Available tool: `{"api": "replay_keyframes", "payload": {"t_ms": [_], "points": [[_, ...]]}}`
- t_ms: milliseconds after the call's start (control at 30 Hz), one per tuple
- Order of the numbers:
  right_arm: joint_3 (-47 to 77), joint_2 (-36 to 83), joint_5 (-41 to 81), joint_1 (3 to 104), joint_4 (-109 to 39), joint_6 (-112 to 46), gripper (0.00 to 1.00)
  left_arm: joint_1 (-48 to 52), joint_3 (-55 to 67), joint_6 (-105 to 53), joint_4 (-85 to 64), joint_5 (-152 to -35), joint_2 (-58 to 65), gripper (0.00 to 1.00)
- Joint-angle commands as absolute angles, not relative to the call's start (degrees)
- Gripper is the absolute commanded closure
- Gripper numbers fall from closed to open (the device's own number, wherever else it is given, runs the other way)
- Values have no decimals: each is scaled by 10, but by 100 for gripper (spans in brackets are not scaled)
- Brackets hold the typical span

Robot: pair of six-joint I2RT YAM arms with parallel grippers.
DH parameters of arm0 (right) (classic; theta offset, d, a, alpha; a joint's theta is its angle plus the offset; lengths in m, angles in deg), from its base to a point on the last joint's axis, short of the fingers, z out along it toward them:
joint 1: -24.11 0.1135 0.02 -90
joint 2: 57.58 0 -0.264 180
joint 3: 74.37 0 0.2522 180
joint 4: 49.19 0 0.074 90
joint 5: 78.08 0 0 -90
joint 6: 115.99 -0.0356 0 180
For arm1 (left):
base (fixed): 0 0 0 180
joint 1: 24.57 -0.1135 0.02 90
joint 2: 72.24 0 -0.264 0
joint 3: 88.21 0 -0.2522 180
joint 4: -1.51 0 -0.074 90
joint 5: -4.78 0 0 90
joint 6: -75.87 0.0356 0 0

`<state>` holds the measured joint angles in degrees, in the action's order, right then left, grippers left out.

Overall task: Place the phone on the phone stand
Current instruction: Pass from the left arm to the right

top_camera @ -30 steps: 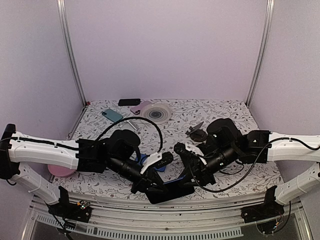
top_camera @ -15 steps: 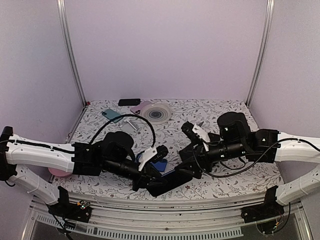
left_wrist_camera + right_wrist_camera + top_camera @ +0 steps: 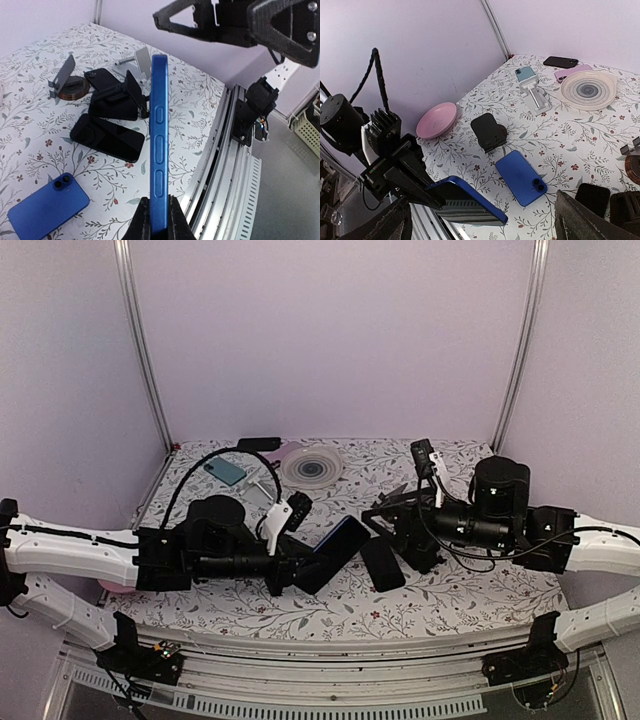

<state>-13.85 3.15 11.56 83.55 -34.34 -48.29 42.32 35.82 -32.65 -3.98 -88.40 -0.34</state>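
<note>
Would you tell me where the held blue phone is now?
Top view, centre-left: the blue phone is clamped edge-up in the left gripper above the table, just left of a flat black phone.

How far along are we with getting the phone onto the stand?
Done: the blue phone is off the table, clamped edge-up in the left gripper. In hand: it hangs apart from the black phone stand, which stands empty; the right gripper is open, holding nothing. Left: carry the phone over, lean it on the stand, release.
</note>
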Motion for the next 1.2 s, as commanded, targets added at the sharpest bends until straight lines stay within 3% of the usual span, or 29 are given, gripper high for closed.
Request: {"api": "replay_keyframes", "payload": {"t_ms": [0, 533, 1167], "points": [[-164, 14, 61, 833, -429, -584, 1, 417, 356, -342, 53, -810, -7, 100], [-208, 28, 3, 833, -513, -742, 1, 435, 275, -338, 34, -671, 84, 100], [-186, 135, 42, 833, -572, -772, 1, 455, 231, -342, 60, -686, 132, 100]]}}
